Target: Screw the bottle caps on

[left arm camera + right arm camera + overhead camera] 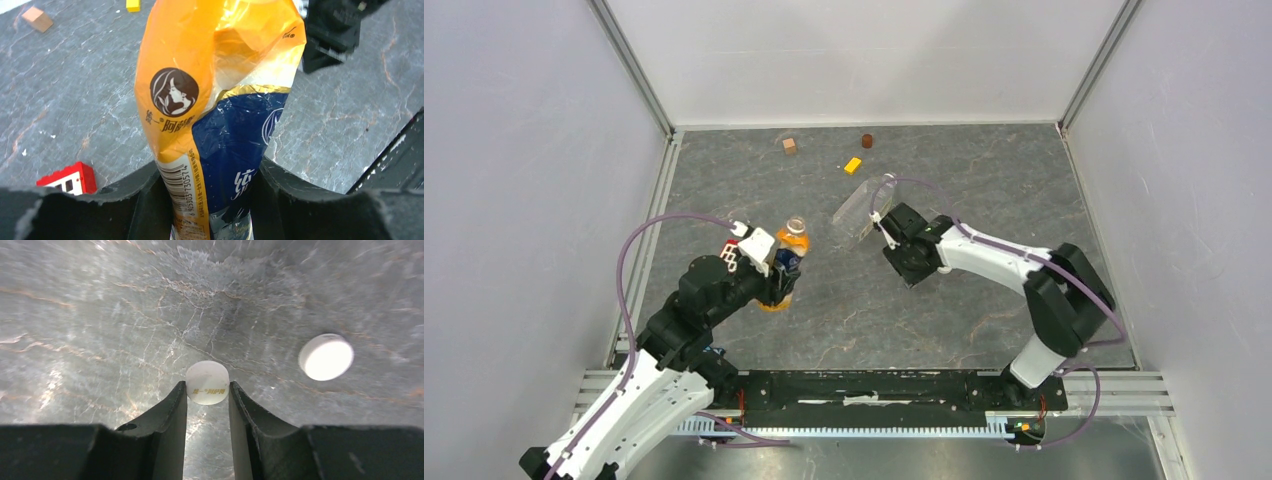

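Left of centre, left hand (210,197) clamps orange bottle (220,95) upright, neck up; right hand (207,396) pinches white cap (207,381).

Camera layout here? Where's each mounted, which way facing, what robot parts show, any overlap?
Top external: above and behind the bases, looking down at the table; left arm and right arm show.
Left wrist: on the left arm, looks along the left gripper, shut on the orange bottle.
Right wrist: on the right arm, faces down at the table; right gripper pinches a white cap.
Shared: top and left wrist both see the orange bottle.
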`<state>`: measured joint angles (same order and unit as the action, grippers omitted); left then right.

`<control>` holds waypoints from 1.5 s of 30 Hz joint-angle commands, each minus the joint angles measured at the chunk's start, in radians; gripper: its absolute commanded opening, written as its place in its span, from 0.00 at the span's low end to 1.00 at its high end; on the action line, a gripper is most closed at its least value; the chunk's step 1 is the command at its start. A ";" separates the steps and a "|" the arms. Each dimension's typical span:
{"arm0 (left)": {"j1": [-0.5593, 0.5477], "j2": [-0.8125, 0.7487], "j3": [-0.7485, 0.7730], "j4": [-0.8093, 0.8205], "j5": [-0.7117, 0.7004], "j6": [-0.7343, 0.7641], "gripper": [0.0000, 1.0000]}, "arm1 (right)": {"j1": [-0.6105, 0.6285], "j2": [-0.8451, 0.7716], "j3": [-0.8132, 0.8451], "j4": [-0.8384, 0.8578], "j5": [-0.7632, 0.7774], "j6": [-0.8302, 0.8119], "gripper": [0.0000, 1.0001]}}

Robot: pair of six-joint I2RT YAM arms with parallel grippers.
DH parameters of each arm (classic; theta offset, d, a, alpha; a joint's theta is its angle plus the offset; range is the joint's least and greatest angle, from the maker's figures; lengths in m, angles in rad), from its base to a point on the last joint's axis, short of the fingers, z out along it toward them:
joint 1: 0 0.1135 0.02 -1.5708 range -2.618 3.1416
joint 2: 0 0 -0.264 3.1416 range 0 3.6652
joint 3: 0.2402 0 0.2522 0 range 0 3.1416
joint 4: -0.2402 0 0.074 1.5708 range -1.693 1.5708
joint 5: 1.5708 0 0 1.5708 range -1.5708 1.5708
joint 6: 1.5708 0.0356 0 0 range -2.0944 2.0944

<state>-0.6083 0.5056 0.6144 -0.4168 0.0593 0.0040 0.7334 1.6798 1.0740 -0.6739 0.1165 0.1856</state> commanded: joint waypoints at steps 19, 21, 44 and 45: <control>-0.002 0.195 0.041 0.093 0.404 0.541 0.55 | 0.107 -0.519 0.228 0.047 -0.362 -0.331 0.10; -0.002 0.198 0.043 0.092 0.425 0.572 0.54 | 0.123 -0.538 0.228 0.065 -0.401 -0.348 0.11; -0.002 0.243 0.096 0.004 0.503 0.653 0.52 | 0.237 -0.475 0.281 0.118 -0.469 -0.397 0.13; -0.003 0.248 0.101 -0.004 0.505 0.651 0.52 | 0.241 -0.475 0.280 0.119 -0.468 -0.399 0.12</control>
<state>-0.6083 0.7403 0.6594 -0.4091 0.5301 0.6186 0.9577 1.1984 1.3071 -0.5880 -0.3481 -0.1978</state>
